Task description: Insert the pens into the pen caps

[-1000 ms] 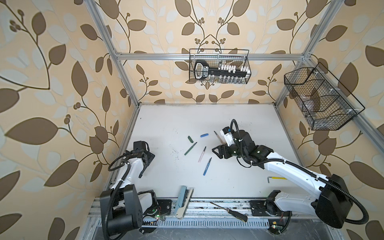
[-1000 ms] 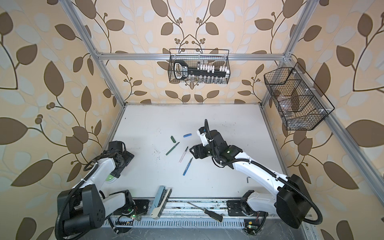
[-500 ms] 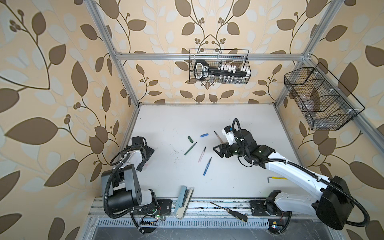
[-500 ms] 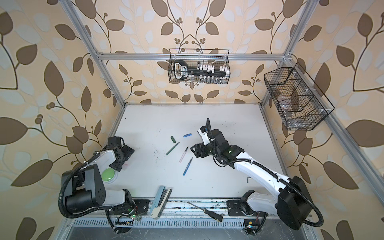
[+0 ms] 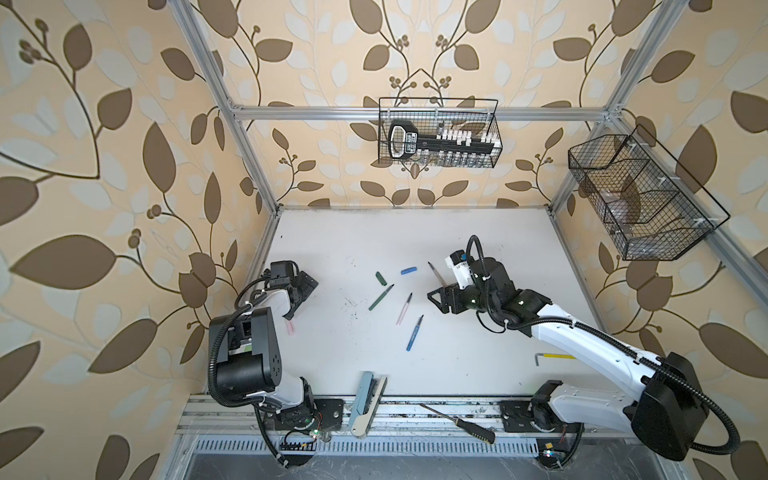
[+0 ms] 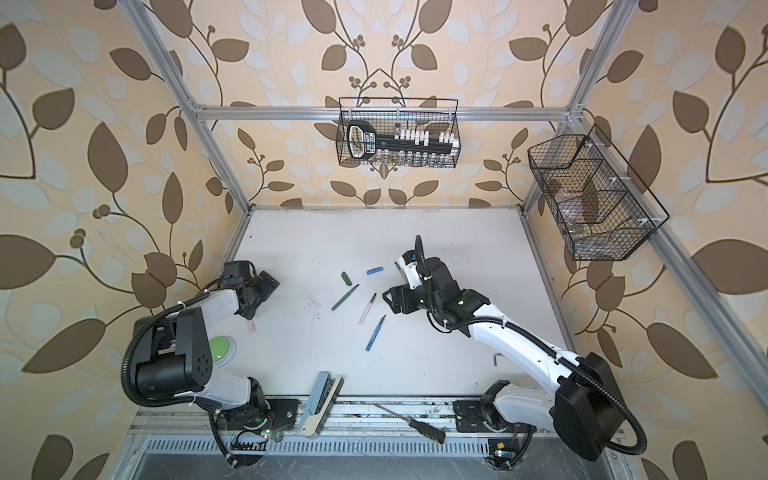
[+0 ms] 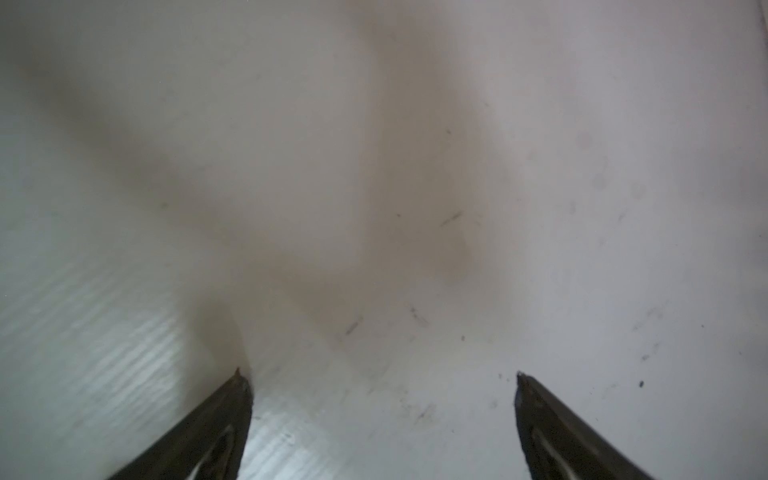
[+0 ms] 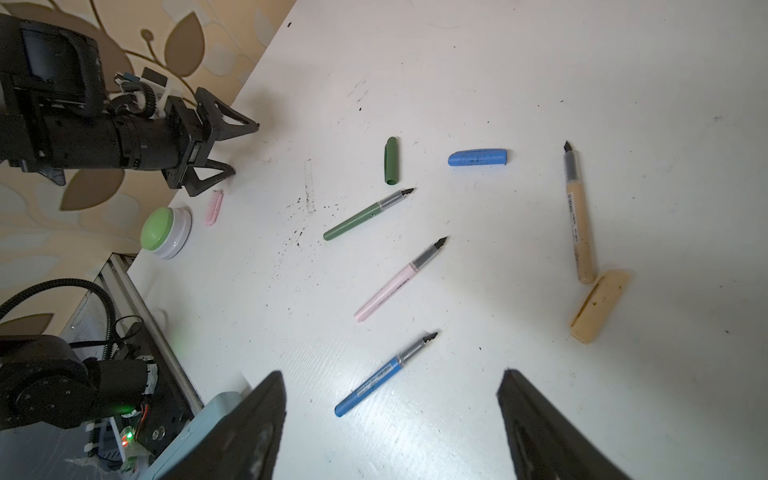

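Robot lab cell – aluminium frame, wallpapered walls, white table

Soft, even light fills both top views, keeping the matte white surface bright, with only faint shadows under the arms. The left wrist view is blurred throughout, with broad grey shadows crossing the surface ahead of the left end effector and a streaked sheen close beside it. The right wrist view is sharp mid-frame, but the right end effector itself is out of focus.

The left arm and right arm pair glossy white shells with black cylindrical joints. Ribbed black cable hoses loop alongside both.
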Controlling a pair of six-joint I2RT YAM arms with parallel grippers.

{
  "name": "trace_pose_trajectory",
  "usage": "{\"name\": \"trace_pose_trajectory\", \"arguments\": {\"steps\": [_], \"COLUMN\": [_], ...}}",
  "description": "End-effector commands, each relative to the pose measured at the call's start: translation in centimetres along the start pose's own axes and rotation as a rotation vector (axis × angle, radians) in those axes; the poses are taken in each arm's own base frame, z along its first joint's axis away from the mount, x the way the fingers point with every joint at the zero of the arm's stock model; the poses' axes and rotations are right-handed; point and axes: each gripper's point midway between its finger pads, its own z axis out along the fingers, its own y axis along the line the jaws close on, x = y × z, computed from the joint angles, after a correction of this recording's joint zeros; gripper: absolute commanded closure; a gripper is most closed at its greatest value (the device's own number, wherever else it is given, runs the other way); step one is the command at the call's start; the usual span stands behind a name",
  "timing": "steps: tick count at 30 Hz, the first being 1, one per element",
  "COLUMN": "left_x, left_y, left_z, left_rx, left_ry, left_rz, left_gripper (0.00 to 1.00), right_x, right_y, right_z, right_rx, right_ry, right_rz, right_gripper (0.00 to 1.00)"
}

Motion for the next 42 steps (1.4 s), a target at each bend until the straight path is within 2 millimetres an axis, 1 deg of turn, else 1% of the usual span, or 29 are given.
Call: {"name": "trace_pose_trajectory", "arguments": {"steps": [1, 3, 5, 8, 11, 13, 16, 18, 22, 25, 27, 30, 32, 34, 37, 40, 42], "left_x": [7.8, 8.0, 7.6, 6.2, 4.2, 2.6, 1.8, 1.8, 2.4, 1.8, 1.4, 0.7, 0.6, 1.2, 1.9, 2.4, 2.7], "left_y": [2.2, 2.1, 2.2, 1.2, 1.0, 1.0, 1.8, 2.6, 4.6, 6.2, 6.7, 6.4, 6.3, 6.6, 7.3, 7.2, 7.0], "left_z": [1.1, 1.0, 0.8, 0.0, -1.9, -4.0, -5.6, -6.0, -5.5, -5.4, -5.4, -4.8, -4.1, -2.9, -1.8, -1.3, -1.3], "left_rx": [-0.070, -0.085, -0.100, -0.097, -0.140, -0.162, -0.186, -0.208, -0.257, -0.308, -0.316, -0.302, -0.297, -0.297, -0.309, -0.295, -0.283], "left_ry": [0.236, 0.222, 0.209, 0.179, 0.118, 0.057, 0.036, 0.032, 0.072, 0.067, 0.057, 0.053, 0.076, 0.115, 0.149, 0.172, 0.181], "left_rz": [-0.038, -0.018, -0.013, 0.012, 0.058, 0.087, 0.091, 0.091, 0.062, 0.052, 0.041, 0.042, 0.034, 0.017, 0.003, -0.015, -0.025], "left_gripper": [0.01, 0.01, 0.01, 0.01, 0.01, 0.01, 0.01, 0.01, 0.01, 0.01, 0.01, 0.01, 0.01, 0.01, 0.01, 0.01, 0.01], "right_x": [0.5, 0.6, 0.7, 0.6, 0.3, 0.2, 0.8, 1.2, 1.8, 2.5, 3.1, 3.8, 4.2, 4.4, 4.5, 4.7, 4.7], "right_y": [-0.3, -0.4, -0.6, -1.0, -0.9, -0.6, -0.5, -0.6, -1.2, -1.6, -1.8, -2.4, -2.6, -2.8, -3.3, -3.7, -4.0], "right_z": [-0.1, -0.2, -0.5, -1.1, -1.5, -1.8, -1.8, -1.9, -2.9, -3.5, -3.6, -3.5, -3.3, -3.2, -3.0, -2.9, -2.9], "right_rx": [-0.004, -0.004, -0.004, 0.002, -0.006, -0.025, -0.047, -0.054, -0.060, -0.071, -0.083, -0.084, -0.097, -0.105, -0.100, -0.097, -0.095], "right_ry": [-0.006, -0.008, -0.011, -0.028, -0.062, -0.082, -0.097, -0.103, -0.138, -0.155, -0.162, -0.162, -0.161, -0.166, -0.164, -0.160, -0.160], "right_rz": [0.005, 0.004, 0.004, 0.008, 0.009, 0.011, 0.005, 0.000, 0.007, 0.020, 0.024, 0.043, 0.057, 0.069, 0.078, 0.089, 0.096], "right_gripper": [0.19, 0.19, 0.19, 0.19, 0.19, 0.19, 0.18, 0.18, 0.18, 0.18, 0.18, 0.18, 0.17, 0.18, 0.17, 0.18, 0.17]}}
